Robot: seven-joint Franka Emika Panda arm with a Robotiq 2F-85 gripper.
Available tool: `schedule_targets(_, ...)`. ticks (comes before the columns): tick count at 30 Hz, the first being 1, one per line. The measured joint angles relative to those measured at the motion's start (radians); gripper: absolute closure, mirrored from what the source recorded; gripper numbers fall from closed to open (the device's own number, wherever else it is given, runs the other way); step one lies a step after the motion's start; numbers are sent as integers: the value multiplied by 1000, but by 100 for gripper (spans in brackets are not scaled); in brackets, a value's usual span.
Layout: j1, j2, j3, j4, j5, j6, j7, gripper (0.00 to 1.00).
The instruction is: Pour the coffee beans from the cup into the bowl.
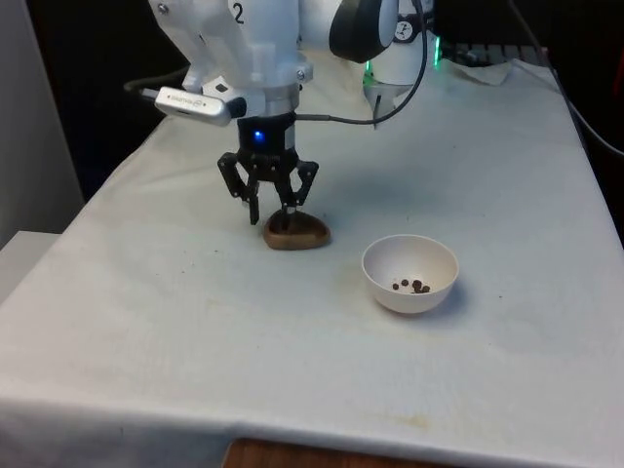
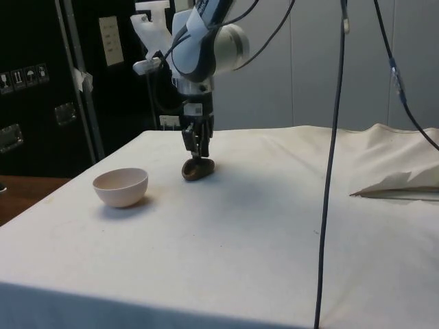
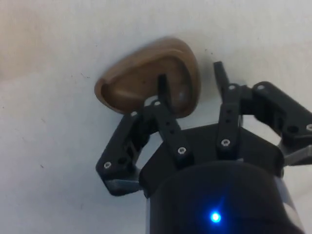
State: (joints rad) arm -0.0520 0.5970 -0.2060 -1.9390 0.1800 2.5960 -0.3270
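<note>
Brown wooden cup (image 1: pixel 296 232), low and rounded, more teardrop than circle, smooth rim, hollow inside bare and showing no beans; sits upright on the white cloth (image 1: pixel 175 322) near the table's middle. White bowl (image 1: pixel 409 273) at about 4 o'clock from the cup in the front view, near but apart, with a few dark coffee beans (image 1: pixel 414 286) lying at its bottom. From the side (image 2: pixel 197 168), same cup just beyond and beside the bowl (image 2: pixel 121 187), which stands at 8 o'clock from it.

Black claw (image 1: pixel 270 216) straight above the cup, pointing down, fingers spread apart and holding nothing. In the wrist view (image 3: pixel 192 80), one fingertip (image 3: pixel 163 83) dipping over the cup's hollow (image 3: pixel 146 80), the other (image 3: pixel 219 73) outside the rim on the cloth side, so the wall lies between them; contact with the wood not clear. In the side view (image 2: pixel 197 152), tips low at the cup's top edge
</note>
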Motion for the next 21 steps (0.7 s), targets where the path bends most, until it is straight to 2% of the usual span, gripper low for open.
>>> schedule_targets(1, 0, 0, 0, 0, 1, 0, -1, 41)
schedule_targets(5, 0, 0, -1, -1, 2, 0, -3, 23)
schedule_targets(6, 0, 0, -2, -1, 3, 0, -4, 19)
schedule_targets(7, 0, 0, -2, -1, 4, 0, -5, 7)
schedule_targets(9, 0, 0, -2, -1, 5, 0, -6, 0)
schedule_targets(21, 0, -56, -7, -1, 7, -52, -8, 0)
